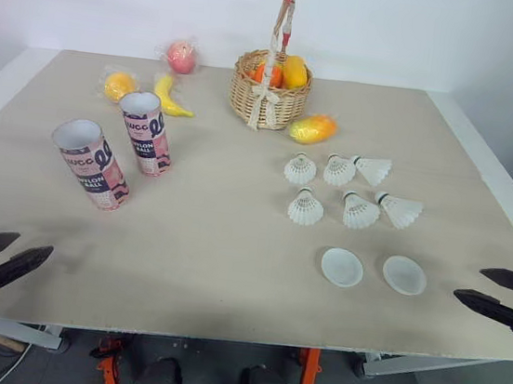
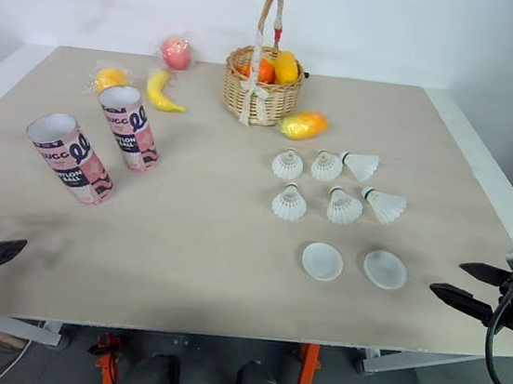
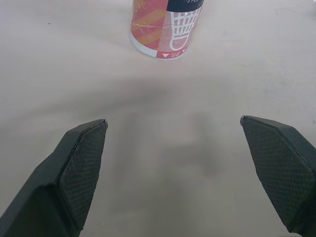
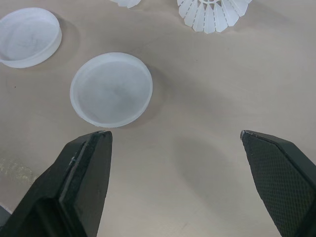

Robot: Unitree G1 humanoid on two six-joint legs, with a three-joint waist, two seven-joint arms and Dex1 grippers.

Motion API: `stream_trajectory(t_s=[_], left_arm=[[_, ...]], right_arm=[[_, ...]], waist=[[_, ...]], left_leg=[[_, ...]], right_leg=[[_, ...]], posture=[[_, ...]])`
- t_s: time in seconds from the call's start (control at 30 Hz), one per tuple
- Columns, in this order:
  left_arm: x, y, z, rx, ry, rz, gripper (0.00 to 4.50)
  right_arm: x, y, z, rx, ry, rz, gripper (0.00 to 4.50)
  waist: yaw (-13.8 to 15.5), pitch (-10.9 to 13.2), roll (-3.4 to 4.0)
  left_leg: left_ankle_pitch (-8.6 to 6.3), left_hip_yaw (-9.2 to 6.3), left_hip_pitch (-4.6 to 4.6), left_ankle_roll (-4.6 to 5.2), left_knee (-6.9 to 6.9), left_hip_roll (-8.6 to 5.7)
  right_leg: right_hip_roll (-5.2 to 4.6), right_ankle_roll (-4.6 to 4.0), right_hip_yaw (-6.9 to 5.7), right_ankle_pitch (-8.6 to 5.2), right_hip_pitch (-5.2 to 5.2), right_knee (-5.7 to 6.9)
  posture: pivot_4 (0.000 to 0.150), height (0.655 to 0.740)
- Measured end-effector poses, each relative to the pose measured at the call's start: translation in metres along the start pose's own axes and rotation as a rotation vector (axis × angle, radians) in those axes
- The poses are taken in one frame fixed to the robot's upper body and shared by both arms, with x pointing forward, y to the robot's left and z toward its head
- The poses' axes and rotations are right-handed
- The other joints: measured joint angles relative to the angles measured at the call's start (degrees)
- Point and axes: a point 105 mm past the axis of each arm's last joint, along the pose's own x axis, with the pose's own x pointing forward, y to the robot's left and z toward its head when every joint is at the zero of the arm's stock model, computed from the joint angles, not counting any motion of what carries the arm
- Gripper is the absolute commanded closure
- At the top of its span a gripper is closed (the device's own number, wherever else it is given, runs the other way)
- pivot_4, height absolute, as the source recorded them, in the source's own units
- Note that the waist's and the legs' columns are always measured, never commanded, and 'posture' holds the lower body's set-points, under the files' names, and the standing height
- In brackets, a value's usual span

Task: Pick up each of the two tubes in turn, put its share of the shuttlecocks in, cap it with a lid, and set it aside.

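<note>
At ten o'clock on your worktop (image 1: 223,235) stand the near tube (image 1: 92,165) and far tube (image 1: 147,134); shuttlecocks (image 1: 306,207) cluster at two o'clock, lids (image 1: 342,267) at four; your left claw (image 1: 35,243) and right claw (image 1: 469,282) gape empty.

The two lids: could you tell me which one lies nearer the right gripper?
The right-hand lid, the one next to the open right gripper; the other lid lies farther to the robot's left.
</note>
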Motion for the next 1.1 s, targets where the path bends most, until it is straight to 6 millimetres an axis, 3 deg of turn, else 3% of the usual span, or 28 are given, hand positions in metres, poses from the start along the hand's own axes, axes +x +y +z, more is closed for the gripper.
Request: stream_trajectory(t_s=[0.4,0.57,0.73,0.9,1.1], left_arm=[[0.006,-0.008,0.009,0.033,-0.011,-0.014,0.0],[0.009,-0.013,0.014,0.056,-0.031,-0.014,0.0],[0.01,-0.019,0.008,0.003,-0.04,-0.035,0.0],[0.016,-0.021,0.015,-0.037,-0.136,-0.036,0.0],[0.023,-0.016,0.02,0.171,-0.182,0.047,0.0]], right_arm=[[0.009,0.007,0.001,-0.007,-0.013,0.032,0.04],[0.02,0.021,0.019,-0.058,-0.046,0.096,0.04],[0.041,0.053,0.033,-0.082,-0.08,0.234,0.04],[0.065,0.116,0.082,-0.153,-0.247,0.491,0.04],[0.093,0.154,0.128,-0.22,-0.377,0.597,0.04]], waist=[[0.0,0.0,-0.01],[0.0,0.0,-0.01],[0.0,0.0,-0.01],[0.0,0.0,-0.07],[0.0,-0.1,-0.2]], left_leg=[[0.0,0.13,0.04,0.0,0.01,0.03],[0.0,0.14,0.05,0.0,0.01,0.04],[-0.02,0.15,0.05,-0.01,0.01,0.07],[-0.01,0.1,0.07,-0.01,0.04,0.21],[-0.02,0.22,0.05,-0.02,0.05,0.21]], right_leg=[[0.02,0.01,0.11,0.0,0.0,0.0],[0.03,0.01,0.12,0.01,0.0,0.01],[0.06,0.01,0.13,0.01,-0.01,0.03],[0.22,-0.02,0.08,0.06,-0.01,0.07],[0.16,-0.09,0.13,0.1,-0.03,0.06]], posture=[[0.15,0.74],[0.15,0.74],[0.15,0.74],[0.15,0.74],[0.15,0.74]])
